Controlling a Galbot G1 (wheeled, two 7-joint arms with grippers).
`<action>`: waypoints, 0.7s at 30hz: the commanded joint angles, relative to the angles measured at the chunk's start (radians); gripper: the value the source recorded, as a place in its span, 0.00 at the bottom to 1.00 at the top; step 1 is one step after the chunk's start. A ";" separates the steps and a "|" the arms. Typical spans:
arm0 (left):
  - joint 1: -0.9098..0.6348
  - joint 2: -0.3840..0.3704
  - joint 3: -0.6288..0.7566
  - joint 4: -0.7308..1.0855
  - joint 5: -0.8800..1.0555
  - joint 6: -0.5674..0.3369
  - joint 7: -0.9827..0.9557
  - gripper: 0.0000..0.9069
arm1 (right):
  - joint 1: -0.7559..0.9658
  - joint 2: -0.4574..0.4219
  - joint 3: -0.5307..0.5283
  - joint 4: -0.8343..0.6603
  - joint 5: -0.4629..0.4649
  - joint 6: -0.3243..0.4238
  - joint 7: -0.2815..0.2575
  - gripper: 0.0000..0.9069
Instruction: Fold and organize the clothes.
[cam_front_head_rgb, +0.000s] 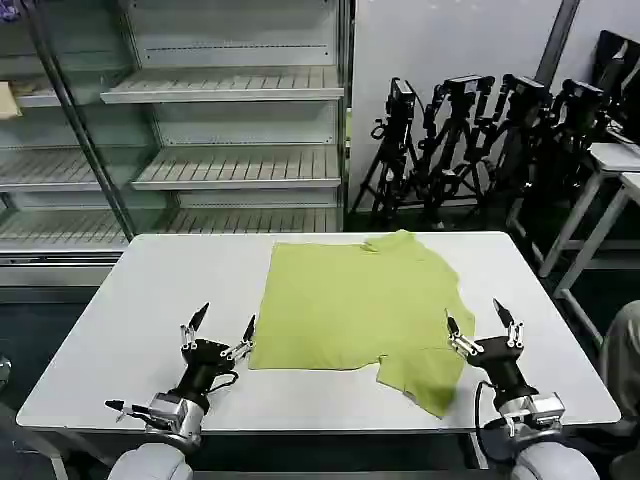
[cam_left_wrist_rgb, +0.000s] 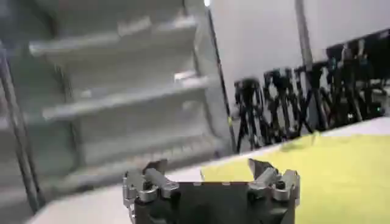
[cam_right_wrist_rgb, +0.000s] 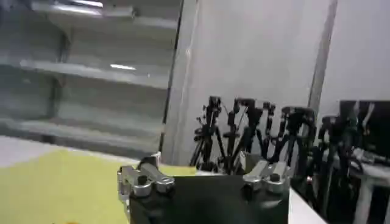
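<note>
A lime T-shirt (cam_front_head_rgb: 355, 305) lies unfolded on the worktop (cam_front_head_rgb: 150, 310), left pincer (cam_front_head_rgb: 222, 325) and right pincer (cam_front_head_rgb: 480, 318) both released, folding yet to begin.

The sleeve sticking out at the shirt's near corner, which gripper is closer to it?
Right. The right gripper hovers open just beside that sleeve of the T-shirt, on its outer side. The left gripper, also open, sits off the shirt's opposite near corner.

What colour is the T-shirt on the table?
Plain lime green, no print. The T-shirt shows best in the head view.
</note>
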 joint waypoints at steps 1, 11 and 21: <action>-0.014 0.019 0.024 -0.047 -0.259 0.366 -0.062 1.00 | -0.203 -0.038 0.016 0.144 0.066 -0.156 0.012 1.00; 0.002 0.016 0.066 0.000 -0.291 0.371 -0.108 1.00 | -0.270 -0.012 0.003 0.155 0.049 -0.230 0.022 1.00; -0.014 0.017 0.075 0.037 -0.302 0.372 -0.151 1.00 | -0.261 0.010 -0.039 0.128 0.055 -0.247 0.024 1.00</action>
